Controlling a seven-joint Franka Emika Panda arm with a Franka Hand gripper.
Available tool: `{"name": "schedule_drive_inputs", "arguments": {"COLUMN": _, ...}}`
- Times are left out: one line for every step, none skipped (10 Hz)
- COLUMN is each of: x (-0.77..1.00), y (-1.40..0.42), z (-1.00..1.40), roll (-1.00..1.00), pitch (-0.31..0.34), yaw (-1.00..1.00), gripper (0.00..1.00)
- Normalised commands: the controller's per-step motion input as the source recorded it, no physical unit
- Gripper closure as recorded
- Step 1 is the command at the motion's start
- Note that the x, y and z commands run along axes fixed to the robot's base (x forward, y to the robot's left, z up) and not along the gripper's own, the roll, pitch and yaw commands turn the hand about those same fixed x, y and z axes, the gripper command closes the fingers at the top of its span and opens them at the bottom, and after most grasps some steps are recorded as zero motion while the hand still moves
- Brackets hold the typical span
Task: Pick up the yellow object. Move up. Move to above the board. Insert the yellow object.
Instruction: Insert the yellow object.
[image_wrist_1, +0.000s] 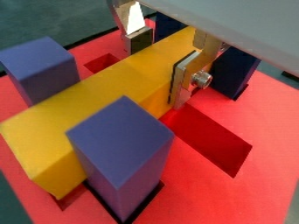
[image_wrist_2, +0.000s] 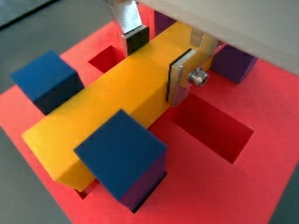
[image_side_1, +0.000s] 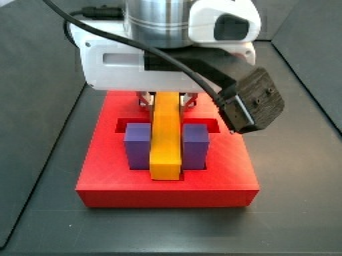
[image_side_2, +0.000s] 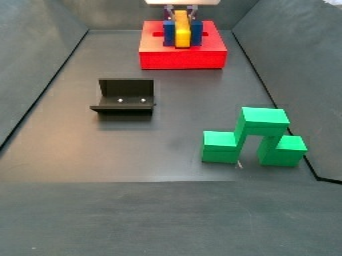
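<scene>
"Where is the yellow object (image_side_1: 164, 140)?"

"It lies flat on the board (image_side_1: 167, 185), between two blue-purple posts (image_side_1: 138, 146). In a side view its long way runs from the near edge of the red slab back under the arm."

"And up close?"

"In both wrist views the bar (image_wrist_1: 111, 109) goes slantwise, with a post (image_wrist_1: 121, 153) on one side and a post (image_wrist_1: 42, 67) on the other. An open red slot (image_wrist_1: 219, 143) crosses beside it."

"What is the gripper (image_wrist_1: 163, 58) doing?"

"It sits right over the far part of the bar. Its silver fingers (image_wrist_2: 184, 76) are closed onto the bar's two long sides, so it holds the bar."

"Anything else in the room?"

"On the dark floor, well away from the board (image_side_2: 182, 58), stands the fixture (image_side_2: 124, 97). Some green blocks (image_side_2: 257, 137) sit nearer to us."
</scene>
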Motion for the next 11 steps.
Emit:
{"name": "schedule_drive_inputs", "arguments": {"x": 0.00, "y": 0.00, "z": -0.29, "roll": 0.07, "pitch": 0.000, "yaw": 0.06, "gripper": 1.00}}
{"name": "schedule_drive_inputs", "arguments": {"x": 0.00, "y": 0.00, "z": -0.27, "roll": 0.05, "pitch": 0.000, "yaw": 0.06, "gripper": 1.00}}
{"name": "schedule_drive_inputs", "arguments": {"x": 0.00, "y": 0.00, "z": -0.22, "roll": 0.05, "pitch": 0.000, "yaw": 0.05, "gripper": 1.00}}
{"name": "schedule_drive_inputs", "arguments": {"x": 0.14, "y": 0.00, "z": -0.13, "roll": 0.14, "pitch": 0.041, "yaw": 0.07, "gripper": 1.00}}
{"name": "schedule_drive_inputs", "arguments": {"x": 0.15, "y": 0.00, "z": -0.05, "roll": 0.17, "pitch": 0.074, "yaw": 0.09, "gripper": 1.00}}
{"name": "schedule_drive_inputs", "arguments": {"x": 0.18, "y": 0.00, "z": -0.05, "roll": 0.22, "pitch": 0.083, "yaw": 0.21, "gripper": 1.00}}
{"name": "schedule_drive_inputs", "arguments": {"x": 0.13, "y": 0.00, "z": -0.05, "roll": 0.13, "pitch": 0.051, "yaw": 0.17, "gripper": 1.00}}
{"name": "schedule_drive_inputs", "arguments": {"x": 0.07, "y": 0.00, "z": -0.04, "roll": 0.11, "pitch": 0.034, "yaw": 0.09, "gripper": 1.00}}
{"name": "schedule_drive_inputs", "arguments": {"x": 0.02, "y": 0.00, "z": -0.03, "roll": 0.04, "pitch": 0.014, "yaw": 0.03, "gripper": 1.00}}
{"name": "schedule_drive_inputs", "arguments": {"x": 0.00, "y": 0.00, "z": 0.00, "roll": 0.00, "pitch": 0.000, "yaw": -0.01, "gripper": 1.00}}
{"name": "schedule_drive_inputs", "arguments": {"x": 0.00, "y": 0.00, "z": 0.00, "roll": 0.00, "pitch": 0.000, "yaw": 0.00, "gripper": 1.00}}
